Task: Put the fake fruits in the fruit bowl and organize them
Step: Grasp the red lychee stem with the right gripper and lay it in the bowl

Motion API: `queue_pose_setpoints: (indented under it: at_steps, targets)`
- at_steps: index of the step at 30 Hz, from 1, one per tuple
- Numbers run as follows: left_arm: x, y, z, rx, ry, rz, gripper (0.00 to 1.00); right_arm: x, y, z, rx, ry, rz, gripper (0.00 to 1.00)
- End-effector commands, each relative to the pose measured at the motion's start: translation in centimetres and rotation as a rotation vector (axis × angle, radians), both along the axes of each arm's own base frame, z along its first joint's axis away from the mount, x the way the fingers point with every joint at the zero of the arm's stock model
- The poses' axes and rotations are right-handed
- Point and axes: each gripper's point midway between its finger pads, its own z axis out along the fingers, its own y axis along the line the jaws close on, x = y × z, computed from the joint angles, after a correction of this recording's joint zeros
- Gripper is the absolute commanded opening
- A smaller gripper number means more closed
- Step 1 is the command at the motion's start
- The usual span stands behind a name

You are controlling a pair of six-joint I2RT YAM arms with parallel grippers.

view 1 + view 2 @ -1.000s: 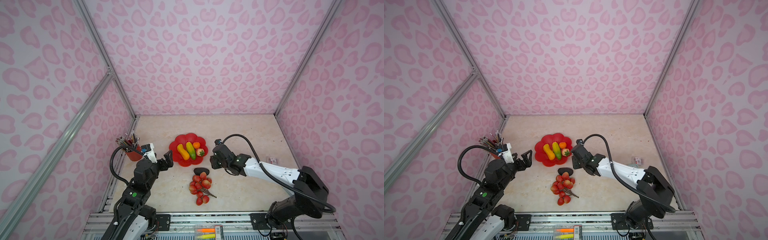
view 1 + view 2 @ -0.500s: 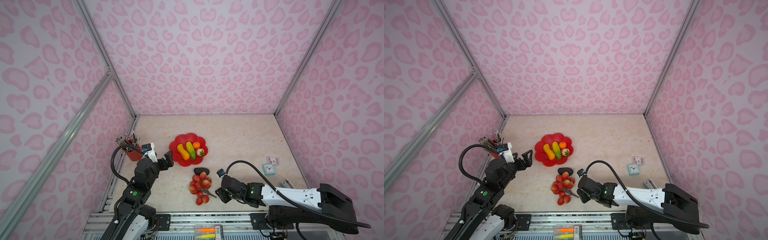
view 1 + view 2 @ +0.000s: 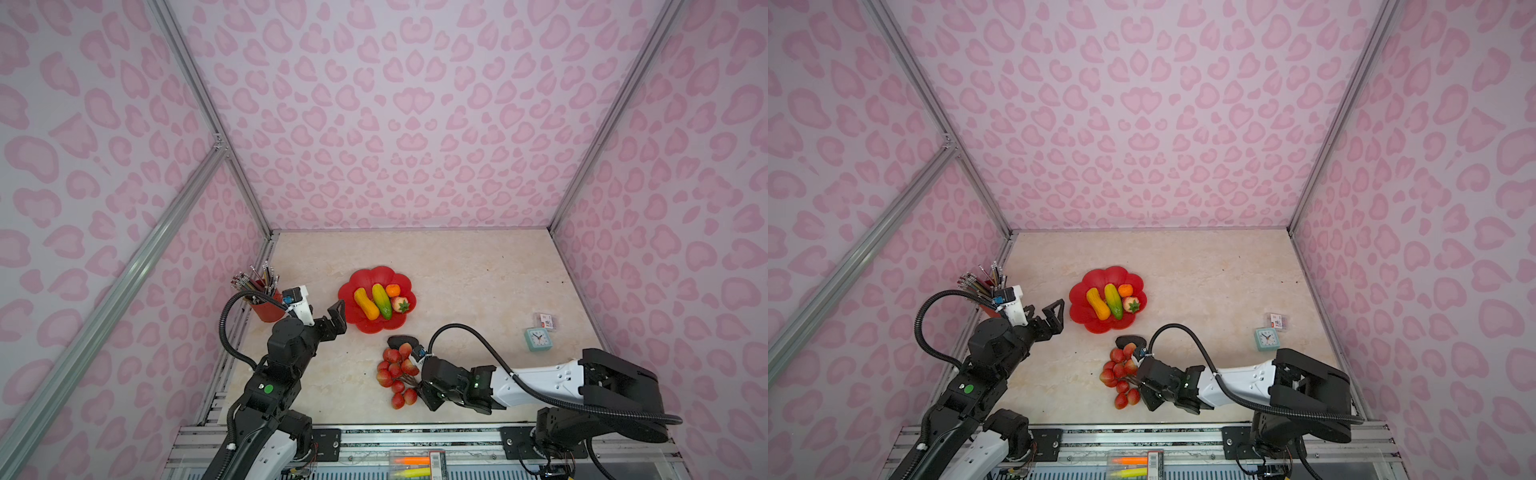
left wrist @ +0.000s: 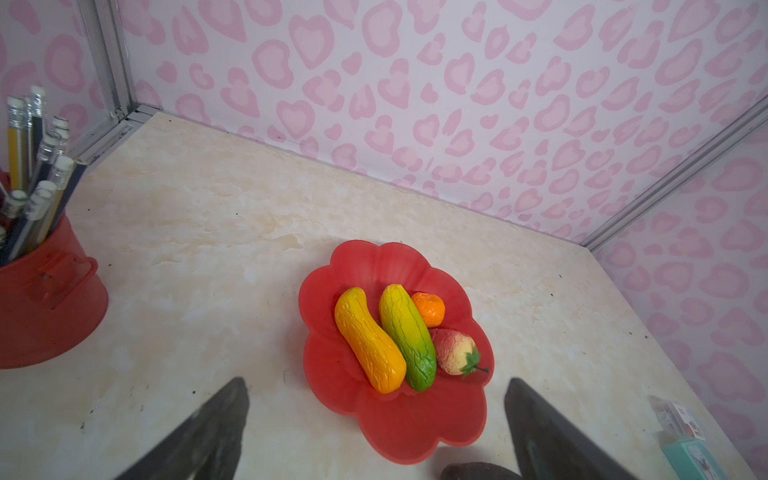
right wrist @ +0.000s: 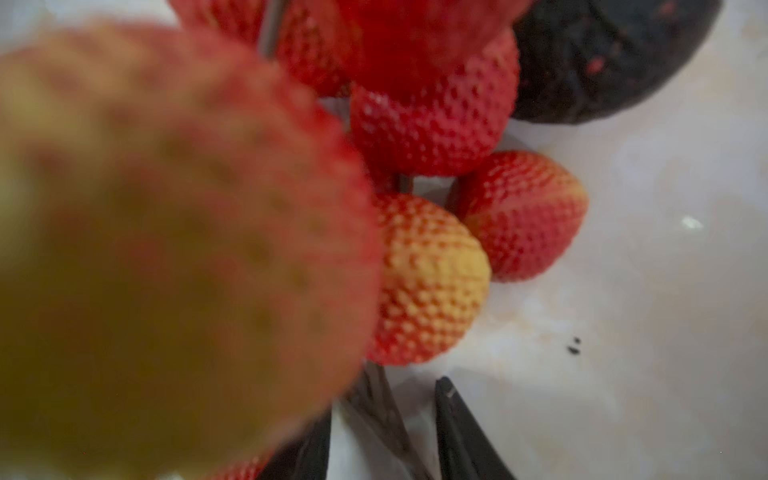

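Right gripper (image 3: 419, 385) has swung down from the fruit bowl (image 3: 375, 275) to the red berry bunch (image 3: 394, 371) on the near table (image 3: 478, 291), jaws narrowing round its stem (image 5: 375, 397). Whether it has a grip is unclear through the blur. The bunch looks next for the bowl. Left gripper (image 3: 336, 316) waits wide and empty.

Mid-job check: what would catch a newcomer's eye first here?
The red bowl mid-table, holding four bright fruits, against pink heart-print walls. Nearer the front, the berry bunch lies on the table beside a dark avocado, with the right gripper low at its stem, fingers astride it.
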Motion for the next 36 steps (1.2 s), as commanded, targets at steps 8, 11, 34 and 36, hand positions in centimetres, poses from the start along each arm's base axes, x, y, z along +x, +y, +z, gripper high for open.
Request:
queue_pose_setpoints:
  at_steps: [8, 11, 34, 36]
  targets:
    - [0.0, 0.1, 1.0, -0.007, -0.033, 0.007, 0.97, -1.4, 1.4, -1.6, -0.11, -0.008, 0.124, 0.1]
    - [0.0, 0.2, 1.0, -0.007, -0.035, 0.009, 0.97, -1.5, 1.8, -0.9, -0.122, -0.047, 0.151, 0.0]
    - [-0.9, 0.8, 2.5, -0.044, -0.095, 0.031, 0.97, 6.7, 5.6, 16.1, 0.052, -0.33, 0.03, 0.0]
    - [-1.0, 0.8, 2.6, -0.055, -0.098, 0.032, 0.97, 8.3, 6.3, 16.4, 0.062, -0.365, 0.022, 0.0]
